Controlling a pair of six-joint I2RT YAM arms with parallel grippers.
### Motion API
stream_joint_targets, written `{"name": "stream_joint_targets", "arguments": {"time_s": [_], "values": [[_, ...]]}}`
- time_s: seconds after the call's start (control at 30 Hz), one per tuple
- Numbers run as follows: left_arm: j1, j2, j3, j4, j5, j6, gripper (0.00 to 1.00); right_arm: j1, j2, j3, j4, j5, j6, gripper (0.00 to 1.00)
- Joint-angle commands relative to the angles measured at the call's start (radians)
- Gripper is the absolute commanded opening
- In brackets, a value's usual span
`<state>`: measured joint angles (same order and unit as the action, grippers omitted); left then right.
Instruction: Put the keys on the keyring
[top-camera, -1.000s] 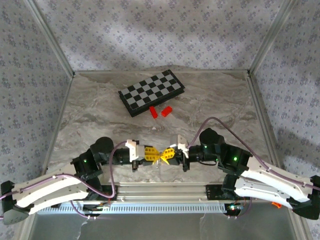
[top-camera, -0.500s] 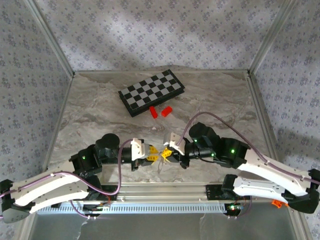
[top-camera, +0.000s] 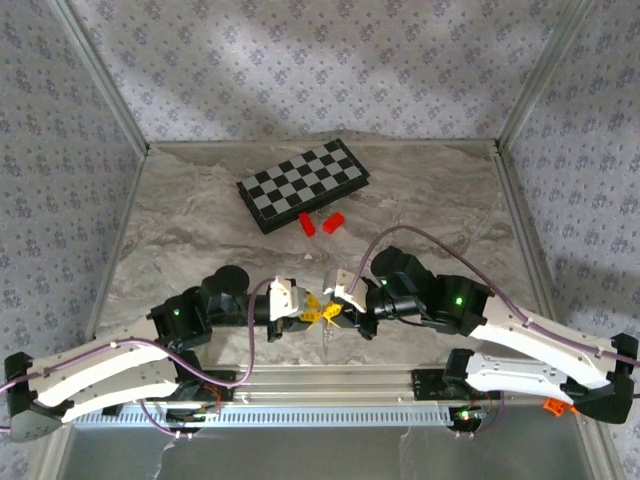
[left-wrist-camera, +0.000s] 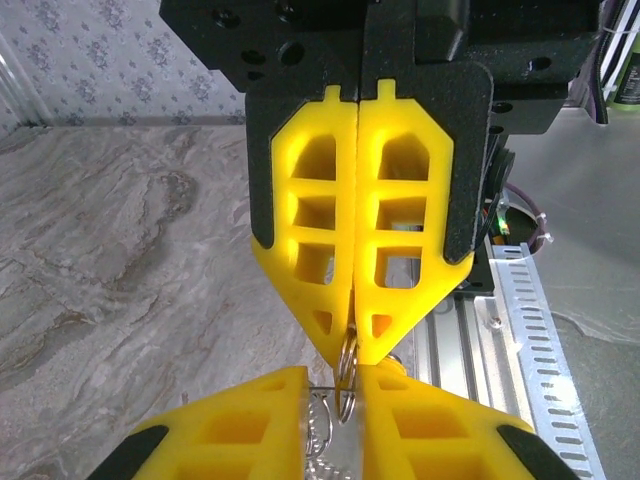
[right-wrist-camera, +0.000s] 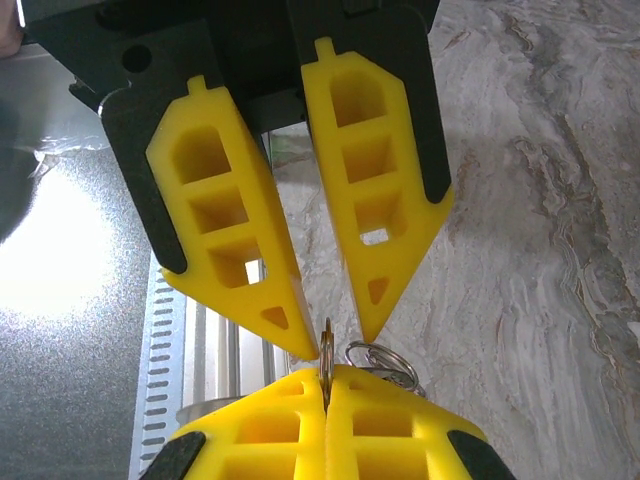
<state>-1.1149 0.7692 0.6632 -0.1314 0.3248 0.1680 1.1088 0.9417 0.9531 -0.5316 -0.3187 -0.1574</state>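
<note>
Near the table's front edge my two grippers meet tip to tip. The right gripper (top-camera: 332, 312) (right-wrist-camera: 325, 372) is shut on a thin metal ring (right-wrist-camera: 326, 345) (left-wrist-camera: 346, 385) held edge-on. The left gripper (top-camera: 306, 308) (left-wrist-camera: 335, 372) has its fingers a little apart, closing on the keyring (left-wrist-camera: 320, 435), a pale see-through piece with metal loops and beaded chain. The metal ring reaches into the gap between the left fingertips (right-wrist-camera: 300, 340). More of the keyring's loops (right-wrist-camera: 385, 358) show beside the right fingers. The keys are hidden among the yellow fingers.
A folded chessboard (top-camera: 303, 185) lies at the back of the marble table, with two red blocks (top-camera: 308, 224) (top-camera: 333, 222) in front of it. An aluminium rail (top-camera: 330, 385) (left-wrist-camera: 510, 320) runs just below the grippers. Patterned walls enclose the table.
Both grippers have turned and come down a little. Their tips meet around the ring.
</note>
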Motion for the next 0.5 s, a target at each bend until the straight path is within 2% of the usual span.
{"name": "stream_joint_targets", "arguments": {"time_s": [0.0, 0.2, 0.3, 0.47], "values": [[-0.006, 0.014, 0.023, 0.012, 0.016, 0.007, 0.17, -0.004, 0.006, 0.041, -0.004, -0.023, -0.019, 0.0], [-0.007, 0.03, 0.012, 0.08, 0.031, -0.005, 0.09, -0.006, 0.011, 0.041, 0.001, -0.033, -0.021, 0.0], [-0.006, 0.032, 0.006, 0.099, 0.036, -0.014, 0.01, -0.006, 0.01, 0.038, 0.003, -0.033, -0.021, 0.0], [-0.006, 0.021, -0.017, 0.134, 0.033, -0.028, 0.0, -0.004, 0.001, 0.028, 0.013, -0.042, -0.022, 0.0]]}}
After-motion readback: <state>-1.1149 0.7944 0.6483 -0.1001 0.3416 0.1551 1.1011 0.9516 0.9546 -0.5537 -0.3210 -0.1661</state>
